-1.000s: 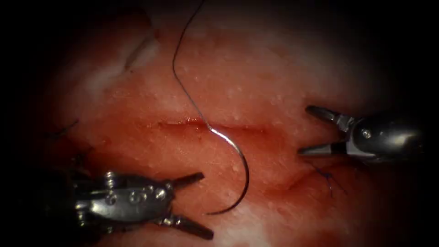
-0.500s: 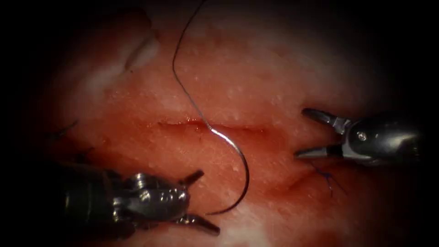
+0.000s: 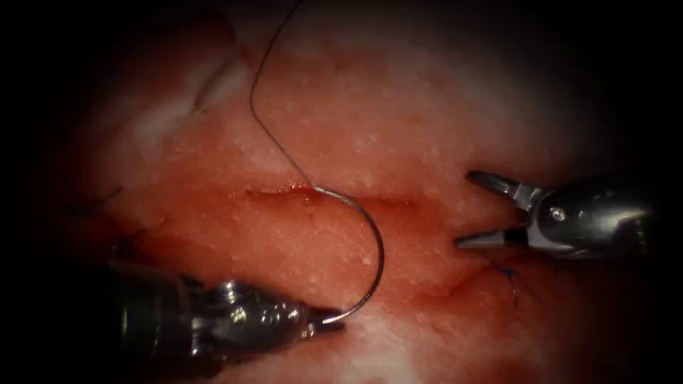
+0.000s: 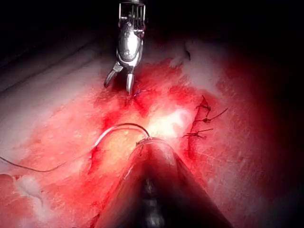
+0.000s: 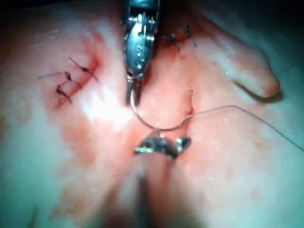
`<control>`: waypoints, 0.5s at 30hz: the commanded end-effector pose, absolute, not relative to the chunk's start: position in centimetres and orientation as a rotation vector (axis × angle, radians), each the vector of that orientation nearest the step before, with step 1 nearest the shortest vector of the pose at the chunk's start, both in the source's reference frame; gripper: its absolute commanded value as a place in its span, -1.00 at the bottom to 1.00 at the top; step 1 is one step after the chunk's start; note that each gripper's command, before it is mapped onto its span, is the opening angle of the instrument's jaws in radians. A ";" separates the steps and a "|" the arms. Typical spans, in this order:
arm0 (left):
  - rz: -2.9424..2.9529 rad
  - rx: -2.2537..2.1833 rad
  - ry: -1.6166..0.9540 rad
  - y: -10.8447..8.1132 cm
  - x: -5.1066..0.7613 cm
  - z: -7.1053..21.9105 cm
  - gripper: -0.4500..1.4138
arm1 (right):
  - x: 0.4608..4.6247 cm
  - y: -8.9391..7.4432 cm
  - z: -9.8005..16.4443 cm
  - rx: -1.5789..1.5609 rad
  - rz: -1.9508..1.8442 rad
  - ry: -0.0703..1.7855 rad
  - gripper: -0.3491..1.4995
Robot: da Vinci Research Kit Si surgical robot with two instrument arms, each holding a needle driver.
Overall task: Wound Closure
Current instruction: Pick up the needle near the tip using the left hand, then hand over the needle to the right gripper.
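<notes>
Steel needle (image 3: 373, 242): curved, lying on the tissue with its arc bulging toward the right of the endoscope view; not in the tissue; pointed end low, near the left tool, thread end up at the cut. Seen too in the left wrist view (image 4: 124, 127) and the right wrist view (image 5: 156, 124).
Left tool (image 3: 324, 320): jaws pressed together on the needle at or close to its tip; dark shaft running off toward the lower left. Seen from the right wrist view (image 5: 134, 97), same grip on the end of the arc.
Right tool (image 3: 475, 210): jaws spread wide, holding nothing, hovering over the tissue to the right of the needle and well apart from it. Spread likewise in the left wrist view (image 4: 119, 80).
Thread (image 3: 267, 131): dark, thin, leaving the needle's blunt end at the cut and rising in a loose curve toward the top of the endoscope view; held by neither tool.
Cut (image 3: 284, 190): narrow, roughly level line across the middle of the tissue (image 3: 427, 121), reddened along its edges with red fluid (image 3: 235, 235).
Earlier stitch (image 3: 511, 279): dark knot with short cut ends, just below the right tool.
</notes>
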State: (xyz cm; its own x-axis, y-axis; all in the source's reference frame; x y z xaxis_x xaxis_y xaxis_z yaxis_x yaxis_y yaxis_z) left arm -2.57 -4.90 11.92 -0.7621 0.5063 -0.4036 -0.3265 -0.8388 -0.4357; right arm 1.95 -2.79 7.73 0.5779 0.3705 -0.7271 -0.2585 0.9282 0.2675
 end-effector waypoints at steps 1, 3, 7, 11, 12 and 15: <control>2.568 -0.723 -0.449 -4.9 -2.61 12.0 -1.00 | 2.04 -2.8 7.8 0.139 0.369 0.880 0.65; 2.620 -0.734 -0.422 -5.0 -2.61 11.9 -1.00 | 2.09 -2.9 7.8 0.142 0.369 0.882 0.65; 2.654 -0.750 -0.395 -5.0 -2.61 11.9 -1.00 | 2.15 -2.8 7.8 0.141 0.373 0.877 0.65; 2.704 -0.754 -0.322 -4.9 -2.57 11.9 -1.00 | 2.25 -2.8 7.7 0.197 0.474 0.844 0.64; 2.715 -0.741 -0.291 -4.9 -2.55 11.8 -1.00 | 2.28 -2.8 7.7 0.213 0.495 0.832 0.64; 2.745 -0.682 -0.178 -4.8 -2.50 11.8 -1.00 | 2.38 -2.7 7.7 0.257 0.578 0.777 0.65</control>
State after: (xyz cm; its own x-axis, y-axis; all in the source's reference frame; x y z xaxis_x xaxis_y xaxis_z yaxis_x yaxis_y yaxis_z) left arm -2.44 -4.78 11.74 -0.8461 0.3151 -0.4300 -0.2658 -0.9485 -0.1721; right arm 2.30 -2.69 7.70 0.5703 0.5897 -0.5718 -0.4059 0.8075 0.4280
